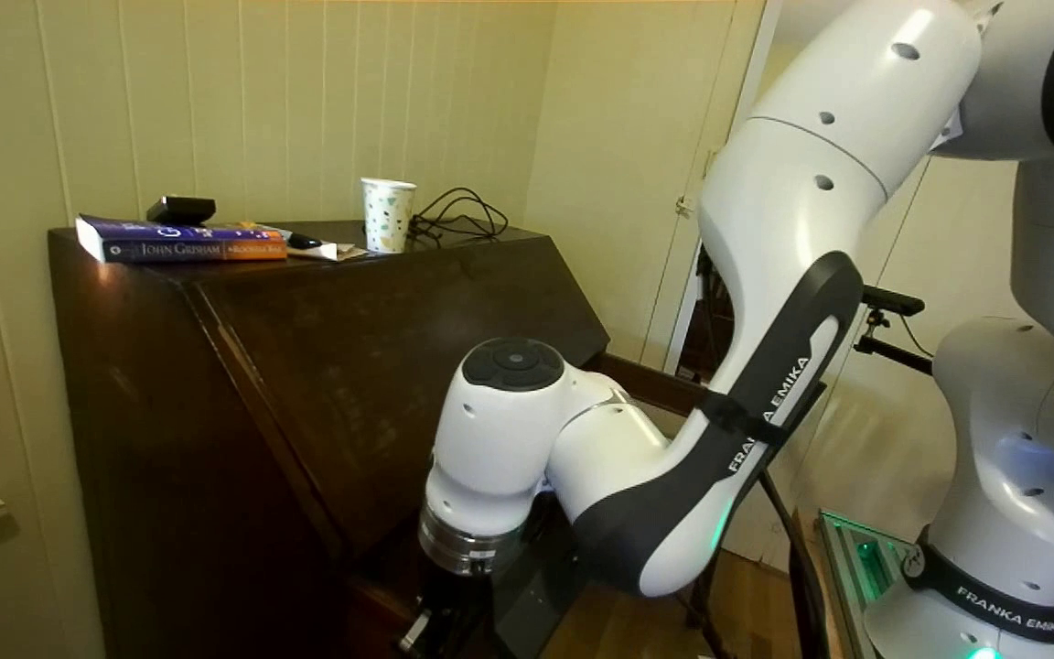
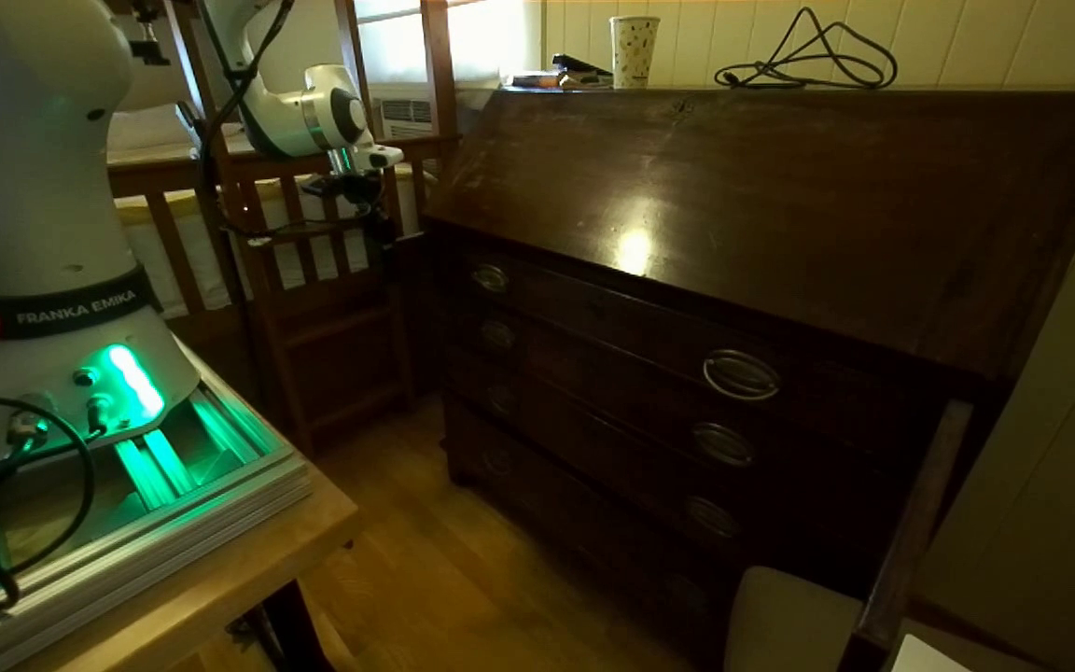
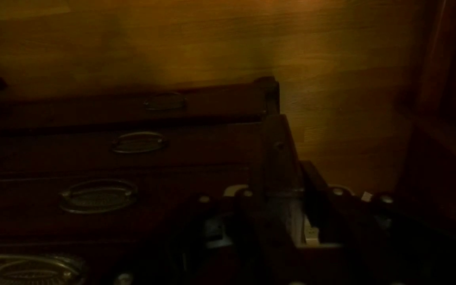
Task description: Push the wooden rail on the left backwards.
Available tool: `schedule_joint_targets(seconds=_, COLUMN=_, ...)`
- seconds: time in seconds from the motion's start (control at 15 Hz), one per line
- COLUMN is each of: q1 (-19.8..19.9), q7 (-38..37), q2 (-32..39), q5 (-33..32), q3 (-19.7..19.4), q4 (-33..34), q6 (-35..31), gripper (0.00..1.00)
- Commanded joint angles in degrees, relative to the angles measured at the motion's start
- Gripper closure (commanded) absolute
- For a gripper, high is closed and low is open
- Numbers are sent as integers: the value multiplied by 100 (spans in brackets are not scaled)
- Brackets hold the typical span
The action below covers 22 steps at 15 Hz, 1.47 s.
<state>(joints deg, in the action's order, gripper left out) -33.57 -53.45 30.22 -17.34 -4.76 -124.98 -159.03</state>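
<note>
The claw (image 3: 284, 171) is held low at the left front corner of the slant-front desk (image 2: 780, 205), its fingers placed along either side of the wooden rail (image 3: 281, 160); whether the rail is pinched or merely straddled cannot be told in the gloom of the wrist view. The squarish end of the rail is seen jutting forward beside the topmost drawer (image 2: 593, 303), with a lighter worn edge behind it. The push can therefore be judged unfinished: the claw seems well placed at the proper rail, but the end is not flush with the desk front, and how much travel remains cannot be read. What seems left is a straight backward drive along the rail's own line. At the desk's opposite end a similar bar (image 2: 929, 504), apparently the matching rail, also juts out and is not asked for. Farther out, oval brass pulls (image 2: 741, 374) are shown, and on the counter (image 1: 525, 234) formed by the desk's top are carried a paper cup (image 1: 389, 215), a John Grisham paperback (image 1: 188, 247) and a black cable (image 1: 436, 226).
</note>
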Motion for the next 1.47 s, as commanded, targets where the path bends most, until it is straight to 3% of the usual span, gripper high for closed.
schedule_joint_targets(seconds=0.0, q1=-94, q7=-69, q2=554, q5=-63, q3=-207, q4=1000, q6=5, gripper=94)
schedule_joint_targets(seconds=0.27, q1=-11, q7=13, q2=691, q5=5, q3=-174, q4=1332, q6=269, gripper=94)
schedule_joint_targets(seconds=0.33, q1=57, q7=103, q2=700, q5=75, q3=-89, q4=1353, q6=374, gripper=83)
schedule_joint_targets(seconds=0.4, q1=89, q7=166, q2=696, q5=110, q3=-42, q4=1363, q6=470, gripper=49)
schedule_joint_targets(seconds=0.53, q1=112, q7=150, q2=647, q5=140, q3=-24, q4=1325, q6=451, gripper=42)
schedule_joint_targets(seconds=0.67, q1=151, q7=139, q2=576, q5=181, q3=26, q4=1269, q6=403, gripper=27)
schedule_joint_targets(seconds=0.93, q1=86, q7=23, q2=85, q5=338, q3=230, q4=471, q6=375, gripper=2)
schedule_joint_targets(seconds=1.4, q1=-452, q7=-1012, q2=-789, q5=93, q3=120, q4=-1173, q6=-384, gripper=0)
